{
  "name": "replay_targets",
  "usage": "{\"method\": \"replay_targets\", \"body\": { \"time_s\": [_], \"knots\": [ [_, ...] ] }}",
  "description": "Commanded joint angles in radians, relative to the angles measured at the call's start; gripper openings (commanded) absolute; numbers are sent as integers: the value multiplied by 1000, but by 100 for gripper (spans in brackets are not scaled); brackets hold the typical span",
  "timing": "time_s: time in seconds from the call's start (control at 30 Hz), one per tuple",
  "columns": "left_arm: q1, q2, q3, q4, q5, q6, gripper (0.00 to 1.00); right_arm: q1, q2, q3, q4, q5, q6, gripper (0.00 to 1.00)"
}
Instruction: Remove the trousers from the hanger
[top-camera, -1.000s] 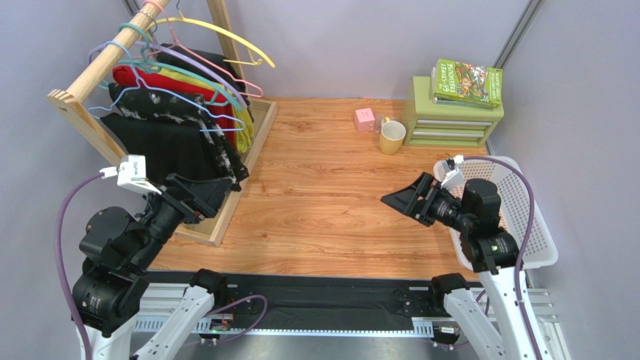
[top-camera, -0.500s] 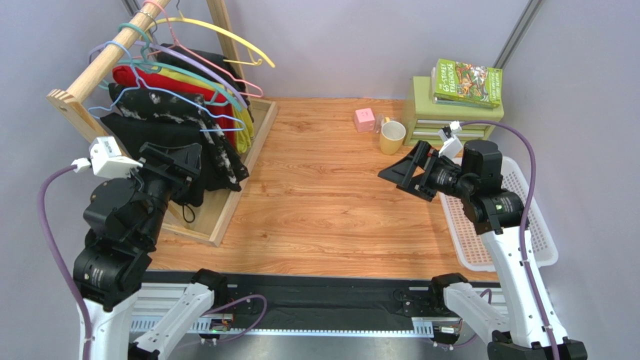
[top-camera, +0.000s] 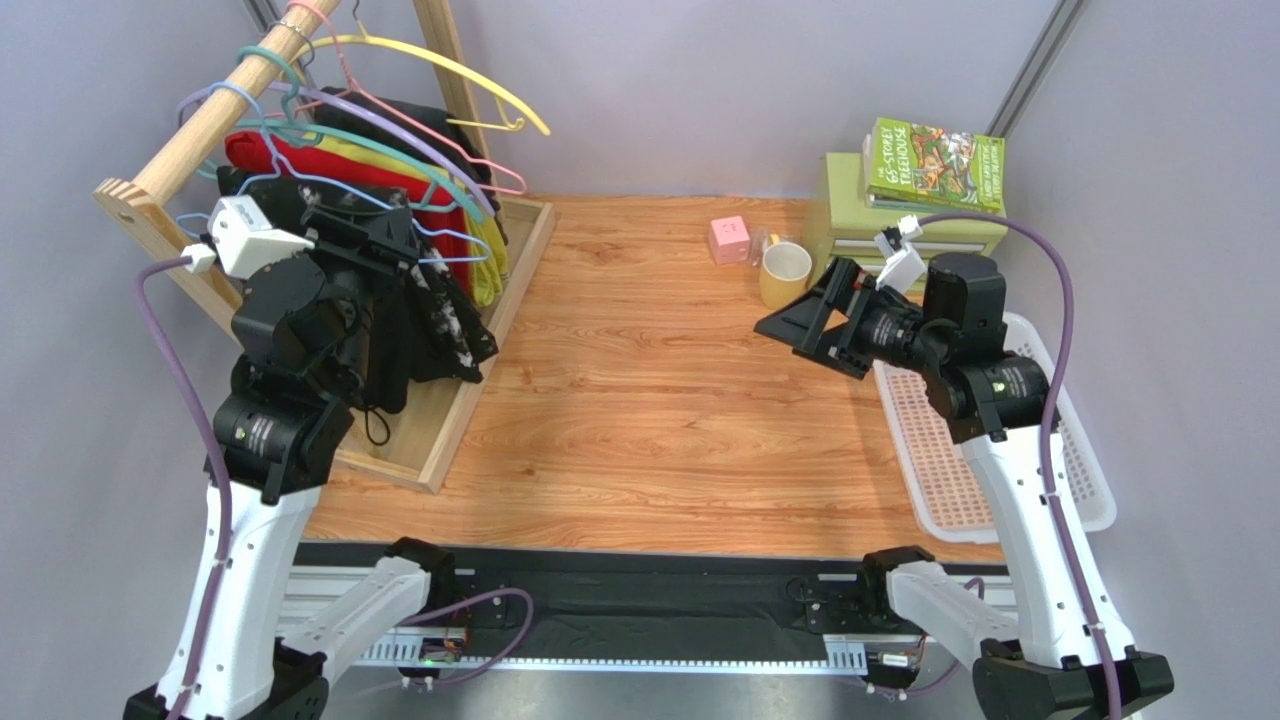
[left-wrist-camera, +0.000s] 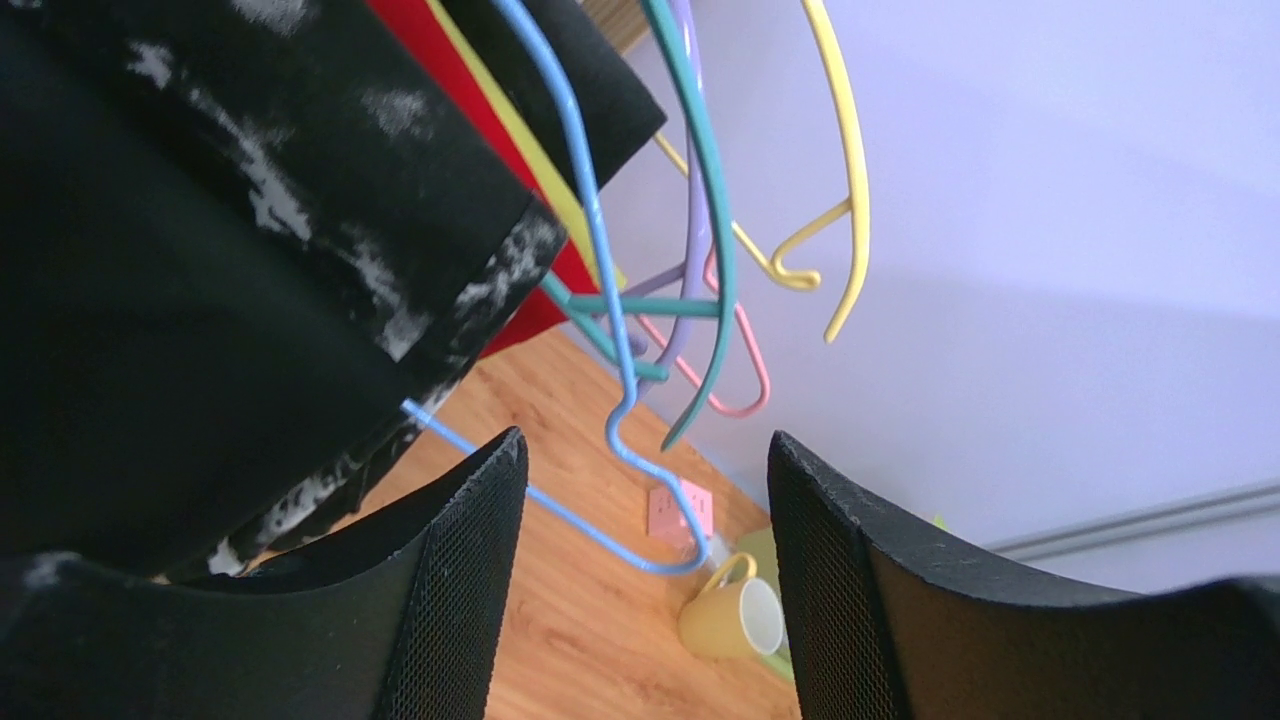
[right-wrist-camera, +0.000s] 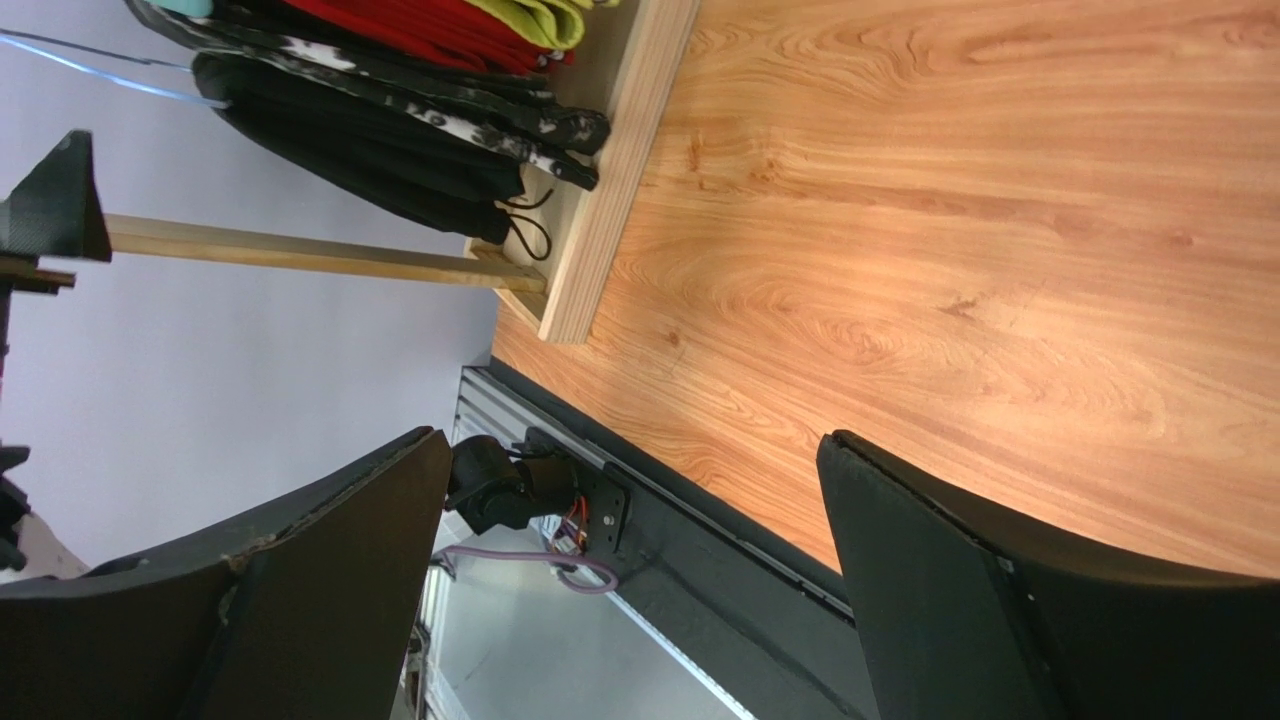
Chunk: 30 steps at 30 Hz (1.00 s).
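Left end effector (left-wrist-camera: 646, 450) sits open, empty, thin light-blue wire hanger (left-wrist-camera: 577, 180) just ahead. I'd shift sideways and pinch only the plain black fabric trousers (right-wrist-camera: 376, 162).

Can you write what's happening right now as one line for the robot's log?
left gripper: open, empty, near hanger | right gripper: open, empty, above table | trousers: on hanger
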<state>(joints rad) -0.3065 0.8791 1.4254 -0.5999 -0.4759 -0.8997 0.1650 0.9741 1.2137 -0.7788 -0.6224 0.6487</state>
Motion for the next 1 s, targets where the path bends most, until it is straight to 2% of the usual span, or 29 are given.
{"method": "replay_targets", "body": {
  "time_s": [0.0,0.23,0.47,0.7,0.97],
  "knots": [
    [7,53,59,115,-72,24,66,-4,3,92,-5,-4,-32,100],
    [102,129,73,137,-10,-22,65,-4,8,133,-48,21,-54,100],
    [122,159,76,138,-18,-42,61,-4,18,156,-54,32,-49,100],
    [182,173,60,140,2,-91,55,-4,23,185,-79,32,-61,100],
    [198,192,26,184,49,-126,46,-4,15,185,-89,27,-70,100]
  ]
}}
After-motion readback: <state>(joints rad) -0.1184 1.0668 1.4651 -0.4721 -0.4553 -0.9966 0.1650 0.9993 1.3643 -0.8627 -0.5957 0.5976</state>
